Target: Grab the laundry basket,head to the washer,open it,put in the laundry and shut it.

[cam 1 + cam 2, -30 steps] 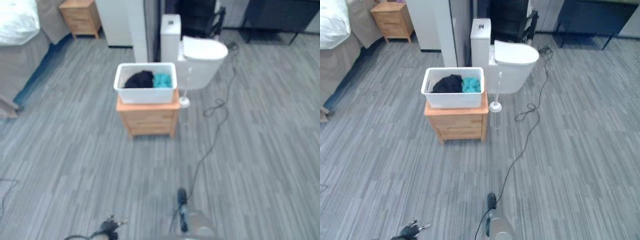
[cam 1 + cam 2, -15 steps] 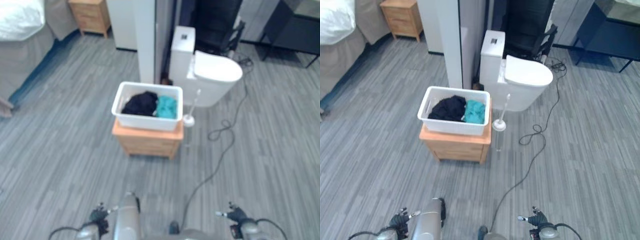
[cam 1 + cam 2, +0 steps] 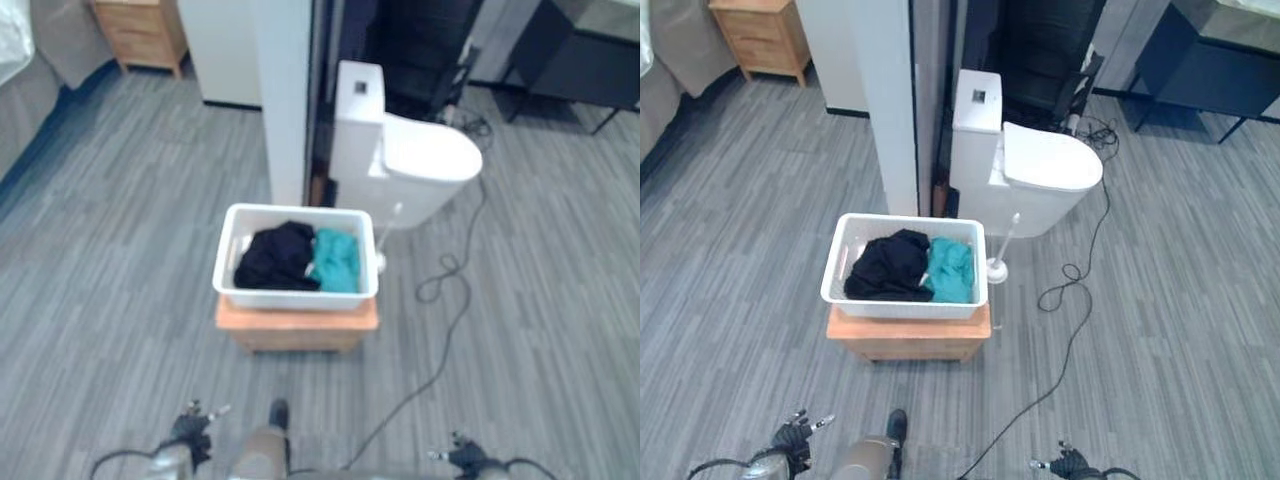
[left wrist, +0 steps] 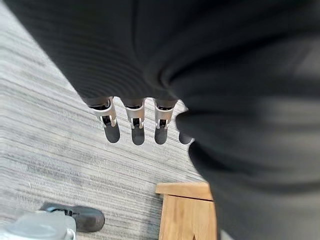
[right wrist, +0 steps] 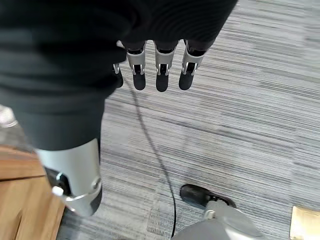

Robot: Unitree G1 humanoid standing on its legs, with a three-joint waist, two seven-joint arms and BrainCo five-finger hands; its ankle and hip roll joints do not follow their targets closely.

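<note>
A white laundry basket [image 3: 905, 302] stands on a small wooden stand [image 3: 908, 336] in front of me, holding a black garment [image 3: 885, 268] and a teal one [image 3: 952, 270]. My left hand [image 3: 792, 438] hangs low at the near edge, short of the stand and to its left. In the left wrist view its fingers [image 4: 133, 121] are straight over the floor, with the stand's corner [image 4: 186, 211] just beyond. My right hand [image 3: 1068, 463] hangs low to the right of the stand. Its fingers [image 5: 158, 71] are straight above bare floor, holding nothing.
A white toilet [image 3: 1038, 178] stands right behind the basket, with a toilet brush [image 3: 998, 264] beside the stand. A white pillar [image 3: 885, 100] rises at the back left of the basket. Another wooden nightstand [image 3: 755, 35] sits far left, dark furniture [image 3: 1210, 60] far right.
The camera has moved forward, so the basket and stand now sit closer and lower in the picture. Both hands stay low at the near edge.
</note>
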